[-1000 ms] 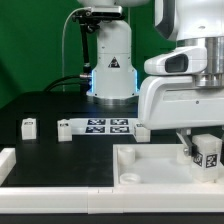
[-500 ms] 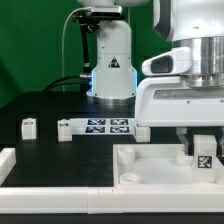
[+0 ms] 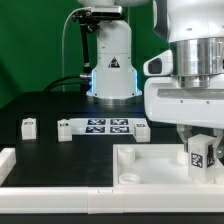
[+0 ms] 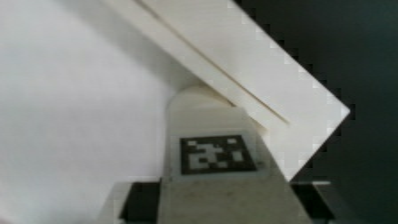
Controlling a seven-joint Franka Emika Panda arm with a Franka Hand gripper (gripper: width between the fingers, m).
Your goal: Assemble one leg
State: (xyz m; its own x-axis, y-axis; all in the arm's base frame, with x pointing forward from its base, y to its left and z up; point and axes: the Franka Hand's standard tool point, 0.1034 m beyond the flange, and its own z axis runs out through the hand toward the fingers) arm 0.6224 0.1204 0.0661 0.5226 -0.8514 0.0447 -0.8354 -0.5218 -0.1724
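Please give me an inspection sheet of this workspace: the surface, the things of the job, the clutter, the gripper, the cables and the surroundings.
Surface: black table; marker board lies flat on it.
Job's things: the leg is held over the white panel, tag facing the exterior view; the wrist view shows its tag too. Whether it touches the panel cannot be told.
Clutter: three small white tagged blocks near the marker board; white piece at the exterior view's left edge.
Gripper: gripper shut on the leg.
Cables: dark cable loops beside the arm base.
Surroundings: green backdrop.
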